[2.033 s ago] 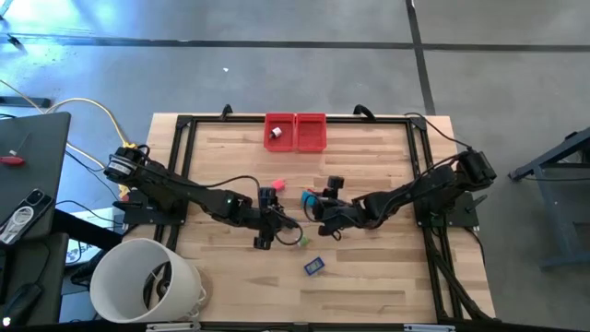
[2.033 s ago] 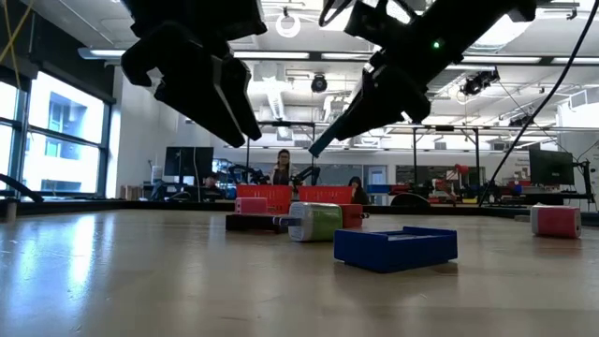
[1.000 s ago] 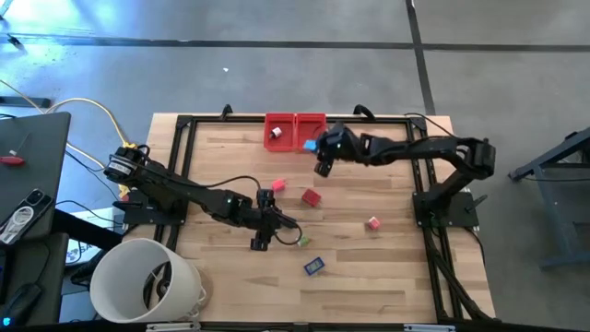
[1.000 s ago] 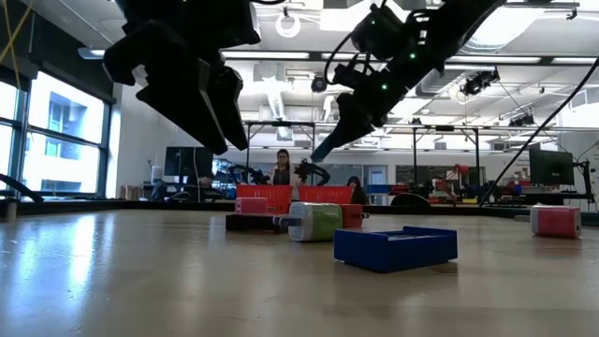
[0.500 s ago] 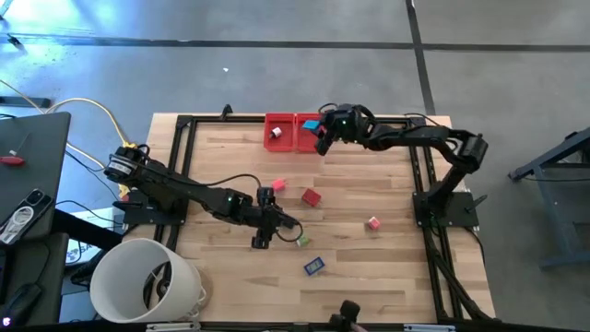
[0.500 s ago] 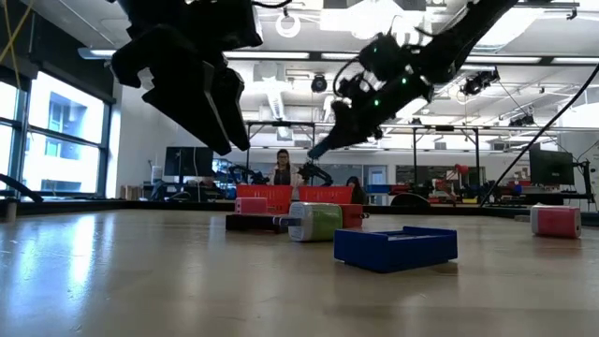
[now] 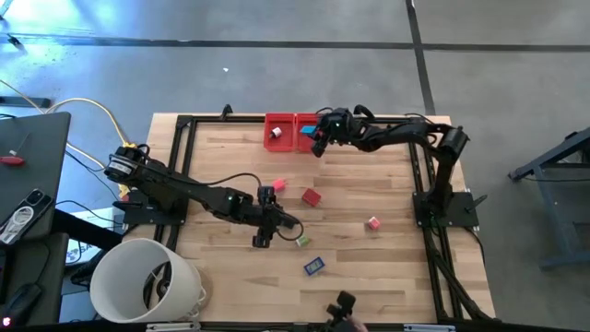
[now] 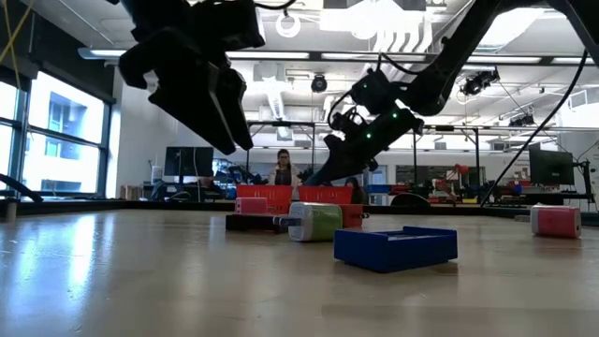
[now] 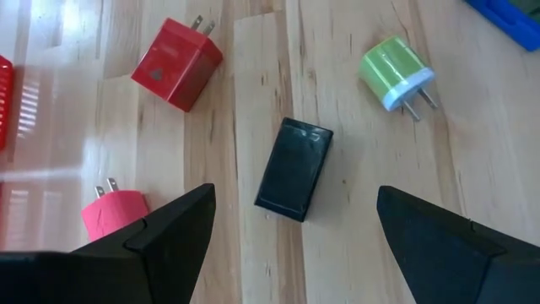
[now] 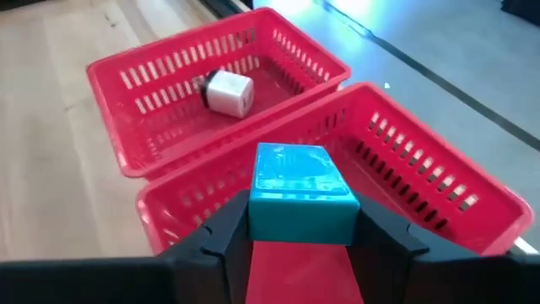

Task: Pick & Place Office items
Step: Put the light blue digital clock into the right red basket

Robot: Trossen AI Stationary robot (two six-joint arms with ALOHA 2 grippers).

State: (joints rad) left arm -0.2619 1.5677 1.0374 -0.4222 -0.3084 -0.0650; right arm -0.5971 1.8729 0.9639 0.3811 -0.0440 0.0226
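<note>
My right gripper (image 10: 299, 241) is shut on a teal piece (image 10: 299, 198) above the right red bin (image 7: 312, 134). A white piece (image 10: 226, 91) lies on the floor of the left bin (image 7: 279, 132). My left gripper (image 7: 265, 219) hovers wide open over a black piece (image 9: 294, 169) lying flat on the wood. Around it lie a red piece (image 9: 177, 63), a pink piece (image 9: 116, 211) and a green piece (image 9: 392, 67). A dark blue piece (image 7: 314, 266) and another pink piece (image 7: 372, 222) lie farther toward the near and right sides. My right gripper pinches the teal piece between its two fingers, one on each side face (image 10: 260, 211). The fingers (image 8: 323, 168) slant down toward the bins from the table's right. The piece is lifted clear, level, over the right bin's inside (image 10: 396, 160).
A big white bucket (image 7: 147, 281) stands off the table's near left corner. A black frame (image 7: 184, 124) runs along the table's edges. A small dark object (image 7: 343, 304) shows at the near edge. Bare wood (image 7: 369, 175) lies between the bins and the loose pieces.
My right gripper, still shut on the teal piece, has carried it toward the far edge, from mid-table beside my left gripper to above the right bin, and has sunk a little. A dark object has come in at the near edge.
</note>
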